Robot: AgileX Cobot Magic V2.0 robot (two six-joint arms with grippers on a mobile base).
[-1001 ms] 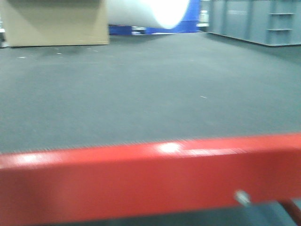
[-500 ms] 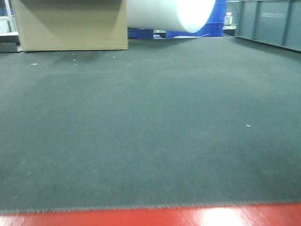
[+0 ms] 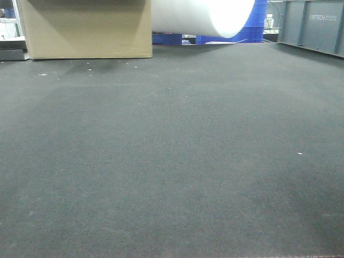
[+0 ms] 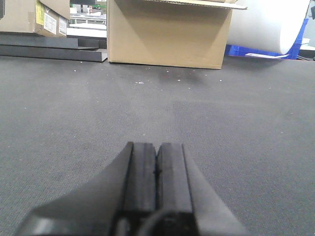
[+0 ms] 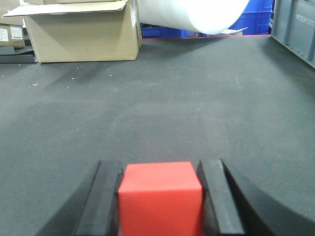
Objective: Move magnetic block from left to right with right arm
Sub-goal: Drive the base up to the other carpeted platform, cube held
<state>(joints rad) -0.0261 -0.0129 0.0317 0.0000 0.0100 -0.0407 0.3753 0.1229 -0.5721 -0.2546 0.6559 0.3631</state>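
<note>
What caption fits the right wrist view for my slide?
Right pincer shut on the red magnetic block, dark mat ahead, cardboard box at the far left.

Dark grey matted worktop with storage clutter along its far edge

The worktop [image 3: 172, 161] has a fine woven texture, with a few pale specks [image 3: 43, 74] near its far left. At the far left edge stands a big tan cardboard box [image 3: 86, 32], flaps open in the right wrist view. Just right of it a thick white roll [image 3: 204, 16] hangs over the far edge, with blue crates [image 3: 257, 29] behind. A grey container [image 3: 314, 29] with faint lettering lines the far right corner. Left of the box, labelled cartons [image 4: 29, 17] rest on flat black boards [image 4: 49, 51].
</note>
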